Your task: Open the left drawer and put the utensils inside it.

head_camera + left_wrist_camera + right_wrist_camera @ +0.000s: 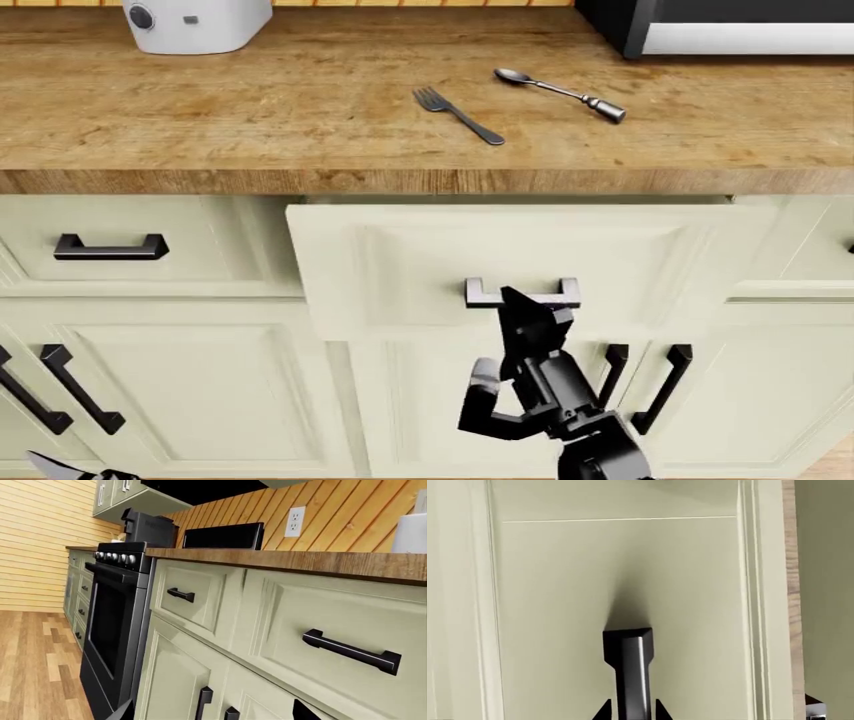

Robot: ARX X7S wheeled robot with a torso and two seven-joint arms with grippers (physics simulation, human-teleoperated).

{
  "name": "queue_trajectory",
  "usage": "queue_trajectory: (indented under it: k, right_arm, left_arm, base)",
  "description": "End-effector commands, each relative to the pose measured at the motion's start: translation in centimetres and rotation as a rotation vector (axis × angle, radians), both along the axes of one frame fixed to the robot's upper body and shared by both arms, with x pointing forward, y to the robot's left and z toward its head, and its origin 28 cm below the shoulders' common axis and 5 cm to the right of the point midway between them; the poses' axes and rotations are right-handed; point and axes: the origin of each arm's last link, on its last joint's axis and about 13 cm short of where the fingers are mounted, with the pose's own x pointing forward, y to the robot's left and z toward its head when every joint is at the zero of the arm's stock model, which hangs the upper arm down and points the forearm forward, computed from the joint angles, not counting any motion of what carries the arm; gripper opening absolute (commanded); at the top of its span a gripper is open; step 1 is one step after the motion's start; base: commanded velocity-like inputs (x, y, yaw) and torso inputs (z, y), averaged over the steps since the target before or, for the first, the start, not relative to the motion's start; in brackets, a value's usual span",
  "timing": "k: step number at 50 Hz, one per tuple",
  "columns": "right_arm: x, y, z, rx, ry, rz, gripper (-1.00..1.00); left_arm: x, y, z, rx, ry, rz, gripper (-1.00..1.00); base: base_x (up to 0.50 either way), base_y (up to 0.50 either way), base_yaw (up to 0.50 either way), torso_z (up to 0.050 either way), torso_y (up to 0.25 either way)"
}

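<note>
In the right wrist view the black bar handle (629, 670) sits between the right gripper (630, 711) jaws, which look closed on it. In the head view the right arm reaches up to that handle; the middle drawer (400, 260) stands slightly out below the tabletop (267, 110). Fork (458, 114) and spoon (561, 93) lie above the drawer: light, stiff, slippery, best pinched mid-handle. The left wrist view shows cabinet fronts; I cannot tell its jaws' state.
</note>
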Motion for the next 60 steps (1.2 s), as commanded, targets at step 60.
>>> queue_trajectory:
  k: [60]
  right_arm:
    - [-8.1, -0.8, -2.2, 0.016, 0.024, 0.275, -1.0]
  left_arm:
    - [0.0, -0.1, 0.2, 0.007, -0.005, 0.002, 1.0]
  base:
    - [0.0, 0.0, 0.0, -0.001, 0.0]
